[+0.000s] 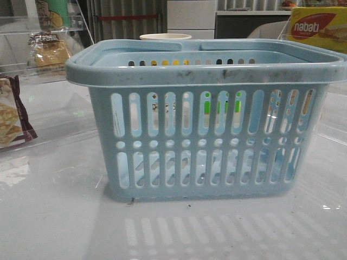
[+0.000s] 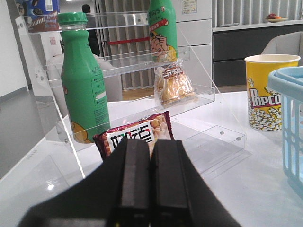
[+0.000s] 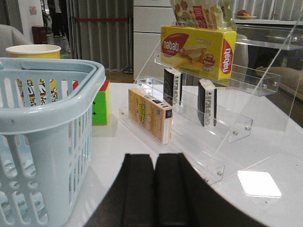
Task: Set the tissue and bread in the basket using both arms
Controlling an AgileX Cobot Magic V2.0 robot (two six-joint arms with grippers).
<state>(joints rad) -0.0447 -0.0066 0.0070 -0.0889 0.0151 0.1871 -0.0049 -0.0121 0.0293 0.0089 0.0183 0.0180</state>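
The light-blue basket point(image 1: 206, 130) stands on the table in the middle of the front view, and no pack shows through its slots. It also shows in the left wrist view point(image 2: 291, 127) and the right wrist view point(image 3: 42, 127). The bread point(image 2: 174, 85) stands on the middle shelf of the left acrylic rack, and is also in the front view point(image 1: 49, 51). Two dark tissue packs point(image 3: 173, 86) point(image 3: 207, 102) stand on the middle shelf of the right rack. My left gripper point(image 2: 150, 144) is shut and empty, facing the left rack. My right gripper point(image 3: 154, 158) is shut and empty beside the basket, facing the right rack.
The left rack holds a green bottle point(image 2: 85, 80) and a maroon-edged cracker packet point(image 2: 135, 135). A popcorn cup point(image 2: 267, 90) stands behind the basket. The right rack holds a yellow nabati box point(image 3: 196, 49) and a yellow carton point(image 3: 149, 113). A coloured cube point(image 3: 100, 104) sits beside the basket.
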